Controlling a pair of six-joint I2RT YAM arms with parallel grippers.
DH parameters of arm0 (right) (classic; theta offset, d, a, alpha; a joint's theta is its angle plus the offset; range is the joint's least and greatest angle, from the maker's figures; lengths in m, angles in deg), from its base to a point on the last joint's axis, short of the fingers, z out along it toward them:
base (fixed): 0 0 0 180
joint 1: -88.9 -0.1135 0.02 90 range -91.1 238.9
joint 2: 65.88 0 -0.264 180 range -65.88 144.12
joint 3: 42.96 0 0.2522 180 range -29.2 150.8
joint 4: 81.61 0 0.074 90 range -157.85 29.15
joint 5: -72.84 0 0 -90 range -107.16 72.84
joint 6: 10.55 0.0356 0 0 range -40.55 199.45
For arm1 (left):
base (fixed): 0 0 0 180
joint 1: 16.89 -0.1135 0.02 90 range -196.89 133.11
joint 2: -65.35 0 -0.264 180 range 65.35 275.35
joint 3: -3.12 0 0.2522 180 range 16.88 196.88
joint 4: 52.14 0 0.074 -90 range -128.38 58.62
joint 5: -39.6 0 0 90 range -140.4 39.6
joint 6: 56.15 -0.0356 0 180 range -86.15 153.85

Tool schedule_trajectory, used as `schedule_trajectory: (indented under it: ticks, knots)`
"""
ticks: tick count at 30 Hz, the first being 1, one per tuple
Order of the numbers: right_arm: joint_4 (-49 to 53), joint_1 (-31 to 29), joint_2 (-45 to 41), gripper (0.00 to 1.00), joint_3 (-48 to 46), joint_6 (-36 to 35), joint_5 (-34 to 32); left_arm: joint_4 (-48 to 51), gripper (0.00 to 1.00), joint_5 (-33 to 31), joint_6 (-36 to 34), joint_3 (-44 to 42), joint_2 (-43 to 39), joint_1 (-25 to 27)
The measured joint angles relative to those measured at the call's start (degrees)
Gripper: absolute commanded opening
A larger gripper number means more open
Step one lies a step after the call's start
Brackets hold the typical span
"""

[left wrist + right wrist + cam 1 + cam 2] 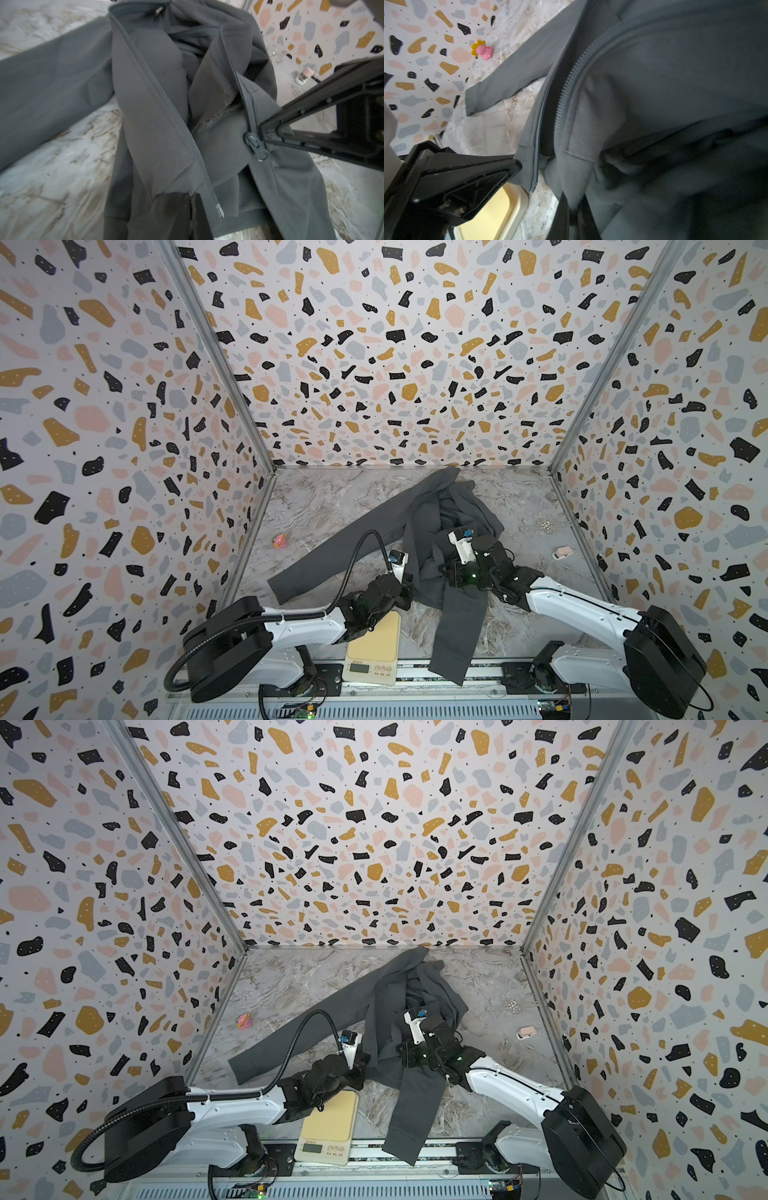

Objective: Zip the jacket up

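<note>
A: Where is the jacket (419, 531)?

B: Its hem is in both hands. The left gripper (518, 165) pinches it beside the pin (219, 209). The right gripper (262, 130) pinches it beside the slider (256, 147).

A: The direction?

B: The slider lies near, to the right of the left gripper. The zipper runs away from both.

Scale (376, 641): far end covered by left arm (307, 624). Clear item (545, 526): too small to identify. Jacket (675, 83): blurred, cropped in right wrist view.

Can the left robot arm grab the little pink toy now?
Probably not yet. The left gripper is shut on the jacket, so it must let go first. The pink toy sits uncovered across the sleeve.
</note>
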Motion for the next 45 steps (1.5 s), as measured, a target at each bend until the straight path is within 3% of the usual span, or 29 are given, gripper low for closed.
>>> schedule_trajectory:
  ticks: [7,10,14,20,32,38,45]
  knots:
    - [3.06,0.94,-0.68,0.0,-1.16,-1.14,-1.36,5.18,0.0,6.1,1.14,4.11,5.22,-0.02]
    - [3.76,1.11,-0.79,0.0,-1.57,-1.44,-1.33,7.08,0.21,7.5,1.09,5.33,6.25,-0.02]
    - [4.11,1.22,-0.92,0.0,-2.19,-1.62,-1.31,8.9,0.37,8.48,1.33,5.9,6.29,0.0]
    - [4.22,1.49,-1.62,0.0,-2.82,-1.64,-1.11,16.2,0.49,6.84,0.98,8.68,5.79,0.0]
    - [3.65,2.08,-1.53,0.0,-3.39,-1.57,1.11,32.83,0.68,-0.76,-1.53,16.7,2.43,0.33]
    - [0.79,2.1,0.7,0.0,-4.68,-1.11,4.63,34.34,0.76,2.49,-1.7,17.84,2.38,0.42]
    - [-3.34,1.49,4.52,0.0,-5.6,0.96,7.69,35.01,0.76,6.01,-1.53,19.34,5.7,0.63]
